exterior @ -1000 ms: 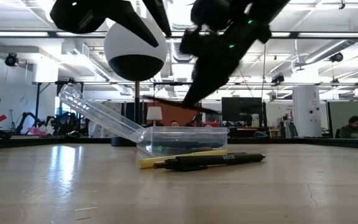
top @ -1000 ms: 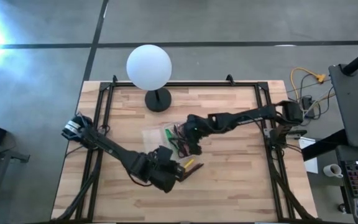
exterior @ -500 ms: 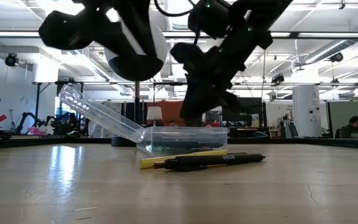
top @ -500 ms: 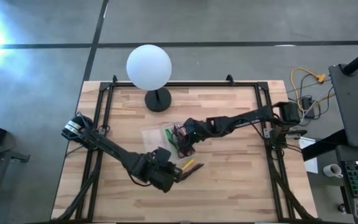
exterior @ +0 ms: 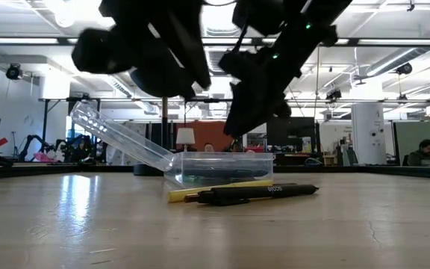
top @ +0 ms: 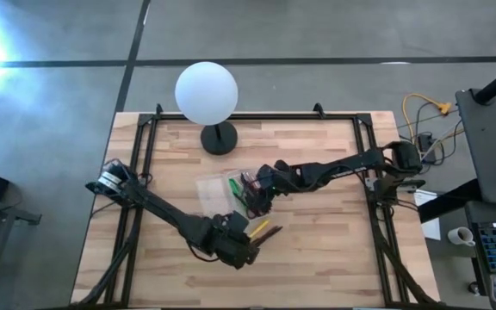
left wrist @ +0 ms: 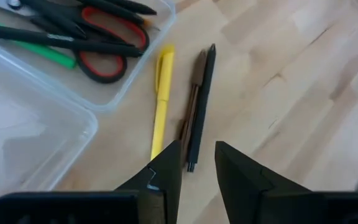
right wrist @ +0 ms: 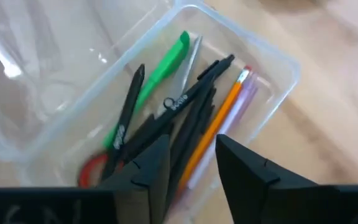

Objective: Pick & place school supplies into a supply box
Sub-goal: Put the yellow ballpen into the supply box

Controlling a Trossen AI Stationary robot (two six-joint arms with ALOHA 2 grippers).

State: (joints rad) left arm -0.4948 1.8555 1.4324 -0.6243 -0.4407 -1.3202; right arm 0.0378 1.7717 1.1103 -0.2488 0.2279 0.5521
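Note:
The clear supply box (top: pixel 246 200) stands open mid-table, its lid (exterior: pixel 118 138) tilted back. Inside lie the red-handled scissors (left wrist: pixel 107 53), a green marker (right wrist: pixel 166 62), an orange pencil (right wrist: pixel 219 127), a pink pen (right wrist: pixel 244 99) and dark pens (right wrist: pixel 179 118). On the wood beside the box lie a yellow pen (left wrist: pixel 161 102), a brown pencil (left wrist: pixel 189 121) and a dark pen (left wrist: pixel 202 102). My left gripper (left wrist: pixel 197 171) hangs open above their near ends. My right gripper (right wrist: pixel 191 165) hovers open over the box, nothing between its fingers.
A white globe lamp (top: pixel 206 93) on a black base (top: pixel 220 138) stands at the table's far edge, behind the box. Bare wood lies to the right of the loose pens (top: pixel 334 241) and along the near edge. Black frame rails (top: pixel 140 164) run down both table sides.
My left gripper has sunk toward the loose pens beside the box and rolled somewhat. My right gripper has rolled about its own axis above the box. The thin dark item it held level over the box a second ago no longer shows at its fingers.

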